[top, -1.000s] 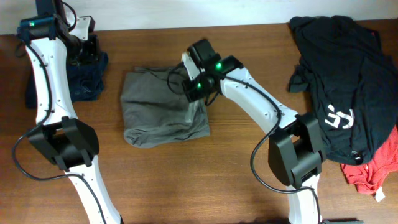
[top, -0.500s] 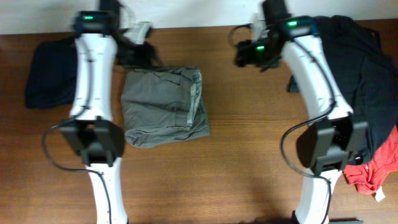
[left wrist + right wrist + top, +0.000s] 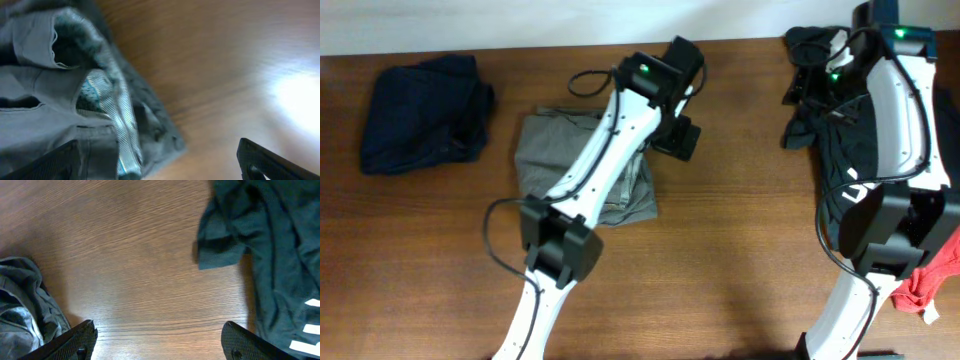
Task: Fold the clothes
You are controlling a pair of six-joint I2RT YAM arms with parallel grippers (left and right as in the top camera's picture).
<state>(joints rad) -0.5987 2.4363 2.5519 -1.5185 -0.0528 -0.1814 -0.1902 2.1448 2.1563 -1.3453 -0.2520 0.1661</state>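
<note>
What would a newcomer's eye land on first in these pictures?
The left arm lies diagonally across the folded grey-olive shorts at mid-table, with the left gripper open above their right edge. At the far right, the right arm hangs over a heap of dark clothes. A dark blue garment sits top left.

Robot lab bench rather than a home — two white-and-black robot arms [image 3: 610,140] reaching over a bare wooden tabletop [image 3: 720,260], white wall [image 3: 570,25] running behind, grey shorts [image 3: 535,150] lying between heaps of clothing — dark blue garment [image 3: 420,110], black clothes [image 3: 835,160].
</note>
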